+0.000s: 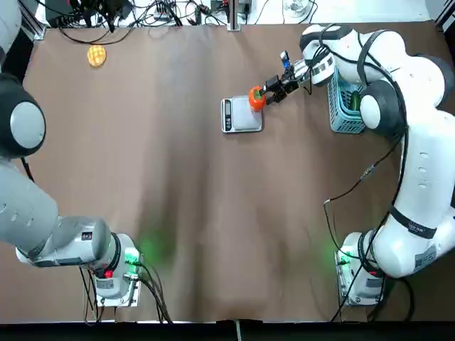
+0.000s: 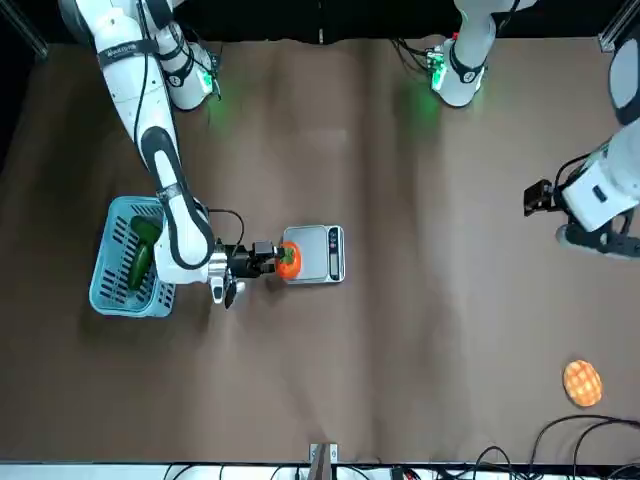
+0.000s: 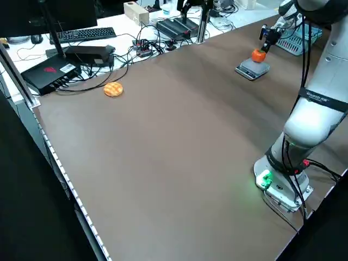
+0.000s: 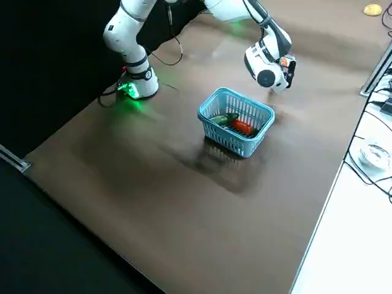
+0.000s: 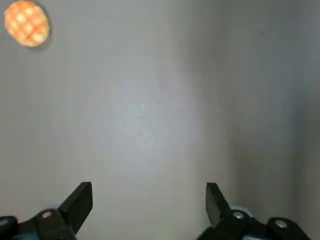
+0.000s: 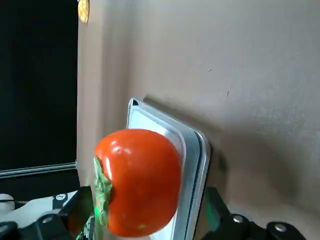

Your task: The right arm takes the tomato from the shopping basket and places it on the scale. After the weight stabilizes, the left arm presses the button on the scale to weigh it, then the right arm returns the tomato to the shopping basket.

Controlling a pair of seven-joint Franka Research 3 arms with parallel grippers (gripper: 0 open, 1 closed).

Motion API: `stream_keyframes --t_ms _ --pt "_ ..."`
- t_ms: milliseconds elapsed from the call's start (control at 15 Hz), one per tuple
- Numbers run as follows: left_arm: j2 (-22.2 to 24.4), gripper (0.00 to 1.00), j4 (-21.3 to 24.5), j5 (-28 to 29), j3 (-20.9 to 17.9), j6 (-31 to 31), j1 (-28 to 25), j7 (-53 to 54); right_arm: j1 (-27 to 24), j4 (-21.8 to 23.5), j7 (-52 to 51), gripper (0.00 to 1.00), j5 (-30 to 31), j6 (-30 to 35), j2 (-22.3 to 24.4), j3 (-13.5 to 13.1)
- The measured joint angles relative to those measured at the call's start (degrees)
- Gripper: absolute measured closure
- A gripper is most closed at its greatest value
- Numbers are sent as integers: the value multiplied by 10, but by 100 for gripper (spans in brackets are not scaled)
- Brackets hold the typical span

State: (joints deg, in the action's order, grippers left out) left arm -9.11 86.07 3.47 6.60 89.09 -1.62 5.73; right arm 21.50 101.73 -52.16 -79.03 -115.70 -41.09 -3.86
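Brown, matte covering is noted across the table (image 1: 178, 213), with cables (image 1: 178, 11) and equipment along its far edge in the top view. Items are listed from left to right as that view shows them.

Left arm (image 1: 57, 227): base lit green, at the near left part of the table. Its hand (image 5: 149, 186) is outside the top view; the front view shows it over the robot's left side of the table. Its fingers are spread, with nothing between them.

Waffle-like disc (image 1: 97, 55): orange-yellow, lying flat near the far left corner, close to the cables.

Scale (image 1: 242, 115): silver-grey, flat on the table, its dark display strip (image 1: 227, 115) on the left side of the plate.

Tomato (image 1: 257, 98): orange-red, at the scale plate, toward its far right corner, green top facing the right hand.

Right hand (image 6: 149, 189): at the tomato, beside the scale. Its fingers are spread wide, one near the green top, with a visible gap between the other and the fruit.

Shopping basket (image 4: 229, 138): light blue, right of the scale, partly under the right arm (image 1: 426, 156). Green (image 4: 224, 119) and red (image 4: 242, 127) vegetables lie inside.
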Motion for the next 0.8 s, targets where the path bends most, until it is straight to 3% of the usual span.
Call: stream_keyframes --t_ms 267,800 --pt "20 0 0 -3 -1 -17 -1 -49 2 1 -2 0 -33 1 -5 8" --pt "28 0 0 -4 -7 -53 -11 -76 7 1 -4 3 -40 0 -12 9"
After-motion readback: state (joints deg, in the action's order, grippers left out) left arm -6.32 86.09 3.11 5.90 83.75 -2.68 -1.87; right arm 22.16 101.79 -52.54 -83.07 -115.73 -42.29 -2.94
